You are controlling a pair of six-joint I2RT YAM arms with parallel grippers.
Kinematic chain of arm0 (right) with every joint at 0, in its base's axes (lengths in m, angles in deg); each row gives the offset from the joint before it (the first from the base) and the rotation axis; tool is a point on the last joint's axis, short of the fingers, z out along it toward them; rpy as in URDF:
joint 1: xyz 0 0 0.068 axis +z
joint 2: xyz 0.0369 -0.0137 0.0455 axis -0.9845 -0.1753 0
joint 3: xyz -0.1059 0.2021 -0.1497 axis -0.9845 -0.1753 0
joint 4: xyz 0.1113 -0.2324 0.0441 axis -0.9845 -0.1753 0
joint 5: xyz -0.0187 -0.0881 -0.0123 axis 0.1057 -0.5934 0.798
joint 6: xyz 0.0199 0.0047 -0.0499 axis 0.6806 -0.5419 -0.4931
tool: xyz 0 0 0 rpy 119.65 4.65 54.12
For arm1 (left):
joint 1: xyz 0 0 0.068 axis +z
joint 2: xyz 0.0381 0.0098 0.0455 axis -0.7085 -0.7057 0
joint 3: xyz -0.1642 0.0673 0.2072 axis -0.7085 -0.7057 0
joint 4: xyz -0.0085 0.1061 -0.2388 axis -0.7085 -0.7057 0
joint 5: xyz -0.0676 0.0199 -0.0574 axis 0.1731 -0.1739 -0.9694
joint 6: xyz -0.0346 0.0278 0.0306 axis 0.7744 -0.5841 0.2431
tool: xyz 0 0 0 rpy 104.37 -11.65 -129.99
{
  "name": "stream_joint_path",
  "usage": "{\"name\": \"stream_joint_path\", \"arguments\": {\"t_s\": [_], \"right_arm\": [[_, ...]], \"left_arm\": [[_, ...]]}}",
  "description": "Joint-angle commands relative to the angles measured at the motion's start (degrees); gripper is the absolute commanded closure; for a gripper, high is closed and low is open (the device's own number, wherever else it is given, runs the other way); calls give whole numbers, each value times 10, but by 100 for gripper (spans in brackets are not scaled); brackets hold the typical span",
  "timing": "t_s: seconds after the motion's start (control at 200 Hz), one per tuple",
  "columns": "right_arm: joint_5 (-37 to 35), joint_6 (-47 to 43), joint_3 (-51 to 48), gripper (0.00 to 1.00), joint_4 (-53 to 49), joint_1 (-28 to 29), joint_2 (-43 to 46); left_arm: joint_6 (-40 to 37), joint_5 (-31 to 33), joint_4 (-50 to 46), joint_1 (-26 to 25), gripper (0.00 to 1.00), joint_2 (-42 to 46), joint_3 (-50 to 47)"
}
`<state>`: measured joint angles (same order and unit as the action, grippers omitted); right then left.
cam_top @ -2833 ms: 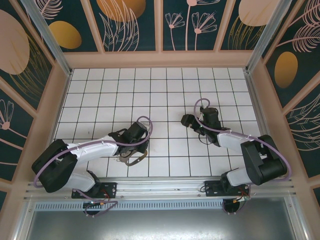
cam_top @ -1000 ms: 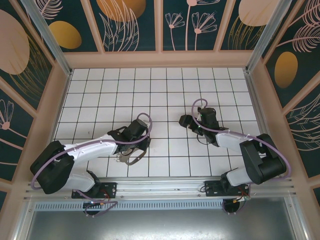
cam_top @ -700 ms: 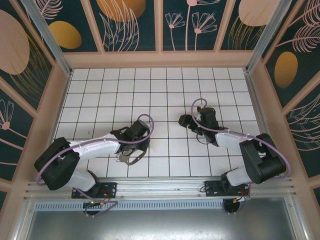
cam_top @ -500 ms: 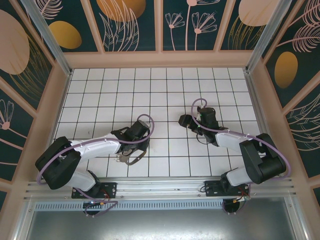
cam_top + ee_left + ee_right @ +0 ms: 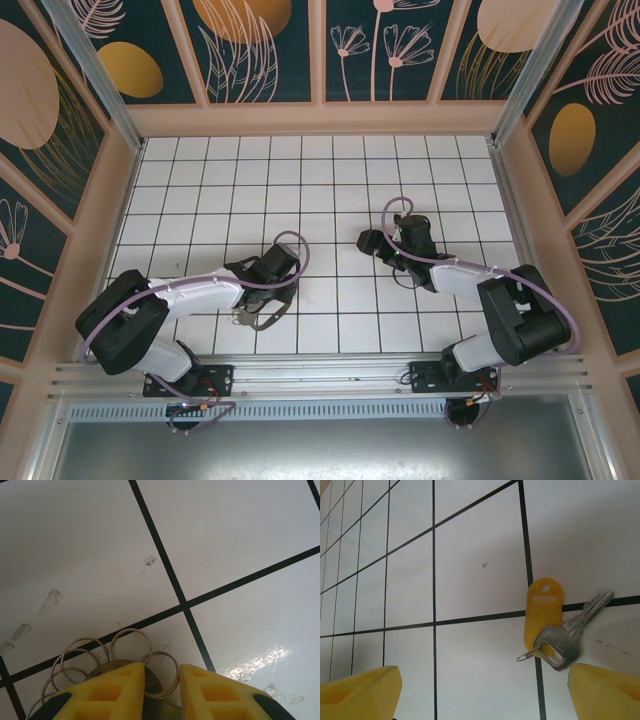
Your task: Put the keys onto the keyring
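at the right hand: released, yellow fingers spread wide, hovering low over the bench. just ahead of it, off toward its right finger, flat on the bench: the keys, one silver key joined to a yellow tag. long axis slanted, bow nearest the hand, blade pointing away and to the right; tag lying nearly straight ahead, touching the bow. at the left hand: fingers close together with a narrow gap, set over the keyring, small wire rings fanning out ahead and to its left; cannot tell whether grasping it or merely straddling it. seen from above, well apart from the right hand. likely calls for shifting the right hand, much the nearer to the keys, rightward and turning it across the blade before pinching.
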<state>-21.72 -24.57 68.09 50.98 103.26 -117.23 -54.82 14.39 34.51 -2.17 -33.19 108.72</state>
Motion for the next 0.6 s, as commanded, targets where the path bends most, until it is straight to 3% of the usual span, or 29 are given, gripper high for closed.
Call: {"name": "stream_joint_path", "arguments": {"t_s": [0.0,0.596], "right_arm": [[-5,4,15,14,4,7,-4],[-4,4,14,14,6,7,-4]], "left_arm": [[-4,9,12,-3,74,-11,-7],[3,60,1,-3,75,-24,2]]}}
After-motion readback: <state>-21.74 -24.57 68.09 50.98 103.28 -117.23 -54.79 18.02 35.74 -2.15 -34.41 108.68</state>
